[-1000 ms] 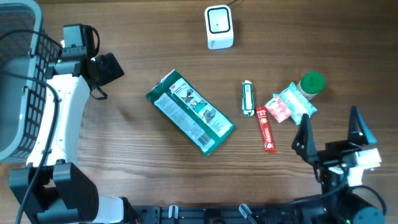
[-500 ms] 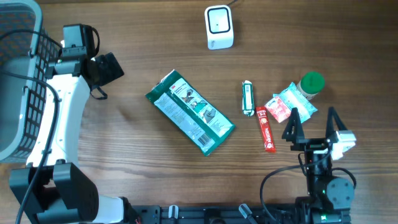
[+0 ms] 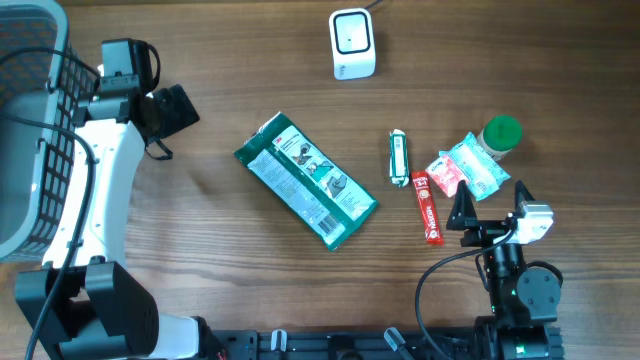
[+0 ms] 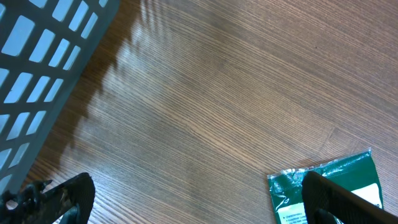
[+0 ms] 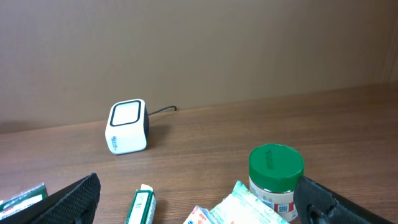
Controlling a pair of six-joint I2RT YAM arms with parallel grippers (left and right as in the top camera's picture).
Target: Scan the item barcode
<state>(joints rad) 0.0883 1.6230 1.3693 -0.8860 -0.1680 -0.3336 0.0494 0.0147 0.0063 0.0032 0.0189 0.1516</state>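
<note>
I find a wood-grain table (image 3: 220,270). On it: white scanner (image 3: 352,43) w/ cable, far edge; green pouch (image 3: 305,180) centre, diagonal; green-white stick (image 3: 398,157) beside red stick (image 3: 428,208); sachets (image 3: 465,170) against upright green-lidded jar (image 3: 500,134). Grey basket (image 3: 15,150) at left edge.

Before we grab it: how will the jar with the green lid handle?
Probably rigid: the jar looks like hard plastic with a screw lid, so it should not squash. It stands upright but is round, so it would likely roll if tipped. The pale green packet lies against it and may get dragged along.
</note>
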